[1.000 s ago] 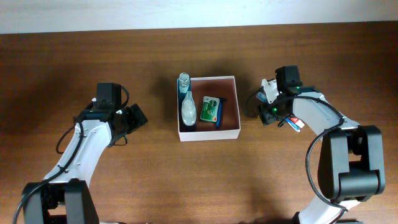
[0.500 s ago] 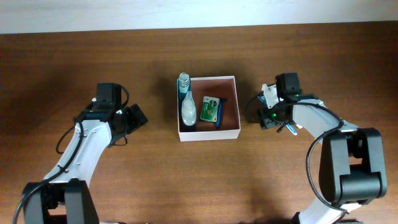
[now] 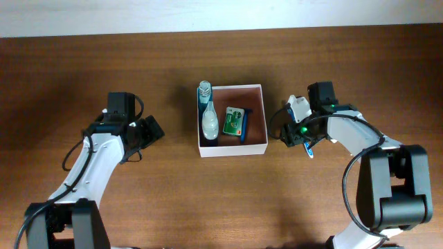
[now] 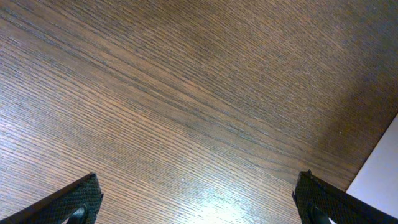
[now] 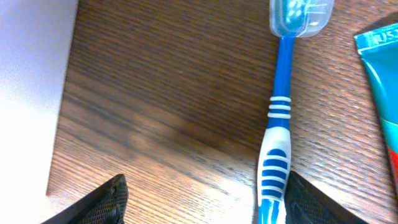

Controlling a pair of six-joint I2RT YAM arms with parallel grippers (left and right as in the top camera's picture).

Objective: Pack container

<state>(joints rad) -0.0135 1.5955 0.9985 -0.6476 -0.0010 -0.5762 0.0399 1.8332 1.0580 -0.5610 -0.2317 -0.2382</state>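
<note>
Fingers on the left arm, the left fingers (image 3: pixel 151 129), hang over bare counter (image 3: pixel 173 194) well to the left of the container (image 3: pixel 232 149). They are spread wide, and in the left wrist view their two dark tips sit in the bottom corners, one of them (image 4: pixel 79 198) at the lower left, with only wood grain between.

Near the middle of the counter sits the container, a square white-walled box with a brownish inside. A clear bottle (image 3: pixel 210 122) lies along its left wall, and the bottle's top end reaches over the upper left corner. Beside the bottle lies a green packet (image 3: pixel 234 121), with a blue item (image 3: pixel 246 128) at its right edge that is too small to identify.

Just right of the container, the right fingers (image 3: pixel 285 131) are spread apart close above the counter. In the right wrist view a blue and white toothbrush (image 5: pixel 277 144) lies flat between the tips, its handle just beside the right-hand tip (image 5: pixel 308 198) and not pinched. A clear cap (image 5: pixel 300 16) covers its head. A blue tube (image 5: pixel 380 87) lies at the right edge of that view.
</note>
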